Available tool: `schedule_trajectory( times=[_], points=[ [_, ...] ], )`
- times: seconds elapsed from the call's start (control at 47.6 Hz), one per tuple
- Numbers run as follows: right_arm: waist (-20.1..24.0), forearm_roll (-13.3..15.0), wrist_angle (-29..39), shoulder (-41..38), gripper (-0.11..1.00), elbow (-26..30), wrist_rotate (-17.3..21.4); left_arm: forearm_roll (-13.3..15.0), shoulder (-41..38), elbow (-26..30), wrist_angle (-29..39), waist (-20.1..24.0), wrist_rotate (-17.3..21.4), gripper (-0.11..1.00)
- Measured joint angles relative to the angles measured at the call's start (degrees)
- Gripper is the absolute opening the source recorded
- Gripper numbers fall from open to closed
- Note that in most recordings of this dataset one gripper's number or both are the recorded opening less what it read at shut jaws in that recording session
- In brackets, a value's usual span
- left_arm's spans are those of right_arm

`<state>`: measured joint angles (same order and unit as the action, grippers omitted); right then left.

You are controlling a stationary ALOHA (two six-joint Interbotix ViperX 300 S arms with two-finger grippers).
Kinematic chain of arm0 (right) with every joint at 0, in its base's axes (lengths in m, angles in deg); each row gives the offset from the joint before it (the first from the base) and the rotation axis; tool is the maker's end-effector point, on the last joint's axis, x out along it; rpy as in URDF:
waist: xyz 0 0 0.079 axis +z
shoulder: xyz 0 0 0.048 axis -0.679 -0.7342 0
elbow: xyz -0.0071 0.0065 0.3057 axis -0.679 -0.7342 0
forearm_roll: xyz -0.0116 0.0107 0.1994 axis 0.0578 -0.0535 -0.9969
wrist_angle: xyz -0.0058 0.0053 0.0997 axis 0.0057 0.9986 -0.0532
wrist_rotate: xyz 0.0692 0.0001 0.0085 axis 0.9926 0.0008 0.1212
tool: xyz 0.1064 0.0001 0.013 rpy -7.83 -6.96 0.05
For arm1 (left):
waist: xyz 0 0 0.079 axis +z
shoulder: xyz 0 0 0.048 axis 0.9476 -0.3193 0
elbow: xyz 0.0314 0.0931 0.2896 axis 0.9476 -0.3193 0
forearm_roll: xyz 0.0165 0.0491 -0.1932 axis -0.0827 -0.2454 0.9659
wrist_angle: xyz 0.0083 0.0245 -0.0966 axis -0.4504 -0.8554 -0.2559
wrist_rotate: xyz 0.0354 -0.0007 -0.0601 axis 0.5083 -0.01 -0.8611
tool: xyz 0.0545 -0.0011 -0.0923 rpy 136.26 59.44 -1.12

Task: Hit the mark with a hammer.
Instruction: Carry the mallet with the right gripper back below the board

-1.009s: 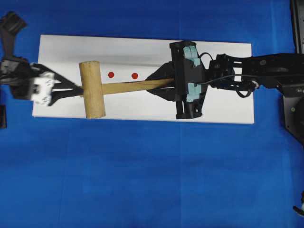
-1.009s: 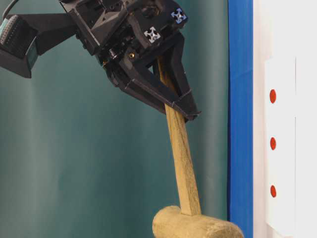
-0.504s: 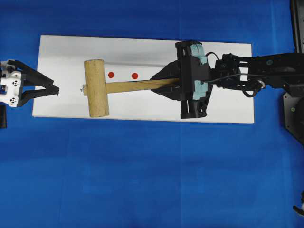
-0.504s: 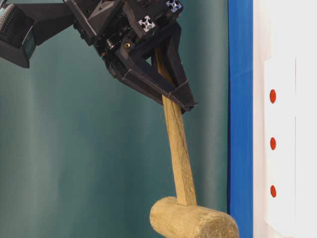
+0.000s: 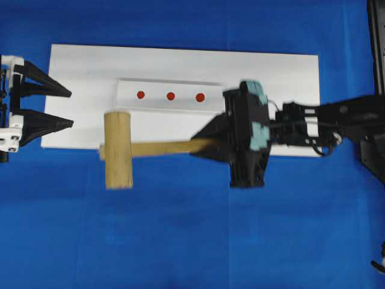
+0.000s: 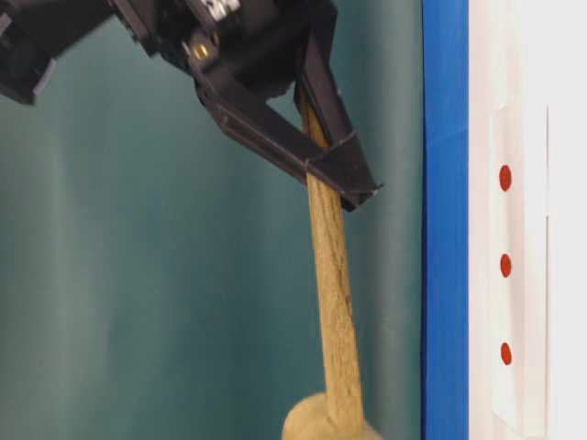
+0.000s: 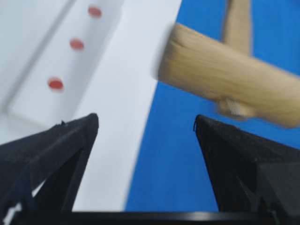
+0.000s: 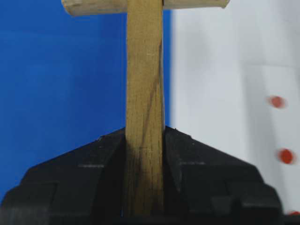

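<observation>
At the far left my left hand stands wide open with nothing between its black fingers, parked at the end of the white rectangular board and well apart from the work. Next along, the light-brown wooden mallet hangs in the air with its thick cylindrical head over the near edge of the board and the blue cloth of the desk, beside the row of three red round marks rather than over them. Its long flat handle runs rightward into my right hand, which is clamped hard on the handle's far end, jaws flat against the broad faces. I judge the mallet stiff and head-heavy: held this far back it gives a long swing but wants to twist and droop, so grip on the flat sides is right. The wood looks dry, not slick; slipping seems unlikely, though a glancing blow could lever it loose.
</observation>
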<state>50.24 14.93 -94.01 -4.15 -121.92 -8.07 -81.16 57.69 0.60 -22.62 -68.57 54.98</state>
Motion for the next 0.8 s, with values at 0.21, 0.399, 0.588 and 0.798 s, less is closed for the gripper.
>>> schedule_trajectory(
  times=[0.21, 0.399, 0.588, 0.798],
  points=[
    [6.06, -3.87, -6.24, -1.67, 0.07, -0.62, 0.53, 0.09, 0.35, -1.67, -4.57, 0.00, 12.48, 0.80],
    [7.21, -5.54, -8.44, -3.69, 0.07, -0.62, 0.53, 0.18, 0.79, -2.46, -6.86, 0.00, 14.94, 0.80],
    [7.56, -6.33, -8.79, -5.80, 0.07, -0.62, 0.53, 0.26, 0.97, -2.64, -7.03, 0.00, 14.85, 0.80],
    [8.61, -9.23, -9.05, -11.25, 0.07, -0.53, 0.53, 0.35, 1.14, -2.64, -7.03, 0.00, 14.94, 0.80]
  ],
)
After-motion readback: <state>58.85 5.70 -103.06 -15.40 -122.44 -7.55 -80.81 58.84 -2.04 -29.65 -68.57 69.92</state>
